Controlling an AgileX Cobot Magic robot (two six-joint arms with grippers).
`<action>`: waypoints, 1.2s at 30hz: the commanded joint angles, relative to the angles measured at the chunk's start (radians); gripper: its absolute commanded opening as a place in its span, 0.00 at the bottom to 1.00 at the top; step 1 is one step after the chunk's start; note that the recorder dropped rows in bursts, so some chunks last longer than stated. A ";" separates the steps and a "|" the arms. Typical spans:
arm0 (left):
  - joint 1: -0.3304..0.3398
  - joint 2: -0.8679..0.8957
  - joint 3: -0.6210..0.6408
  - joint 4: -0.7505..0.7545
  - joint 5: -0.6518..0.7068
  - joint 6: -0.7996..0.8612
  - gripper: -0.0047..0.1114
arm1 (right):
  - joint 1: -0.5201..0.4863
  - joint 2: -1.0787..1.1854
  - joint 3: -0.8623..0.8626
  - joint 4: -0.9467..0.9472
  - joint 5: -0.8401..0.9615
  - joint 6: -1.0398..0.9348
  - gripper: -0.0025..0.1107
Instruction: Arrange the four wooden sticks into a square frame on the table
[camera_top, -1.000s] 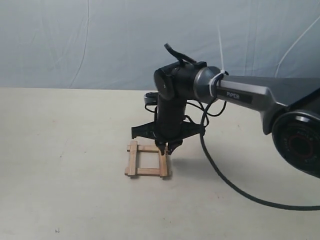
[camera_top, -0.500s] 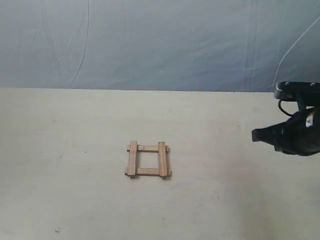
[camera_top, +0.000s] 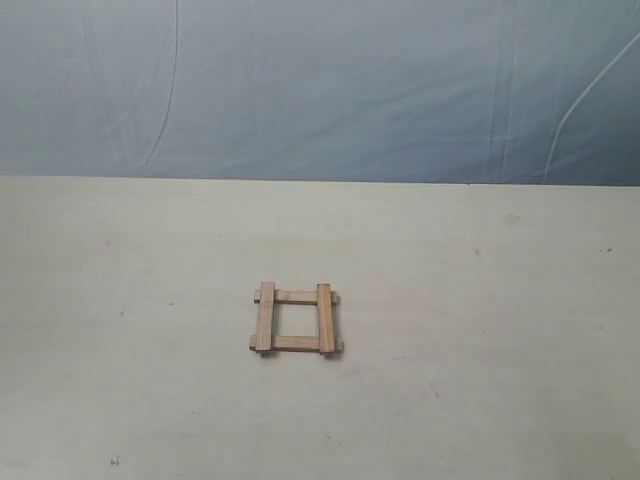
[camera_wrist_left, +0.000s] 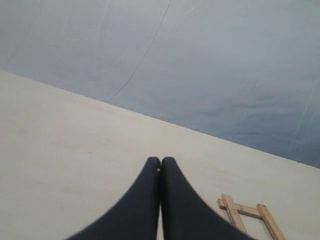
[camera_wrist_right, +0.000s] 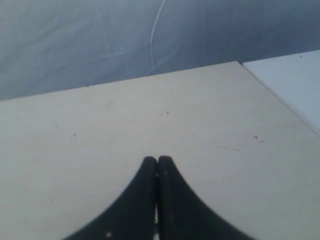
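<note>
Square frame (camera_top: 295, 320), corners overlapping

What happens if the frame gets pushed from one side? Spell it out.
The frame would likely come apart: its sticks look merely overlapped at the corners. Thin and flat, they probably slide rather than roll on the smooth table.

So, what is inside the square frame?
Only bare table shows inside the frame; nothing lies there. The table directly under the sticks is covered, so it cannot be seen.
</note>
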 joint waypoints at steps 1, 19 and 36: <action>-0.007 -0.007 0.002 0.093 -0.048 0.004 0.04 | -0.013 -0.161 0.135 -0.002 -0.088 0.002 0.01; -0.005 -0.007 0.002 0.105 -0.042 0.055 0.04 | 0.005 -0.380 0.208 0.084 0.124 0.002 0.01; -0.005 -0.007 0.002 0.025 -0.022 0.181 0.04 | 0.011 -0.380 0.208 0.216 0.125 -0.373 0.01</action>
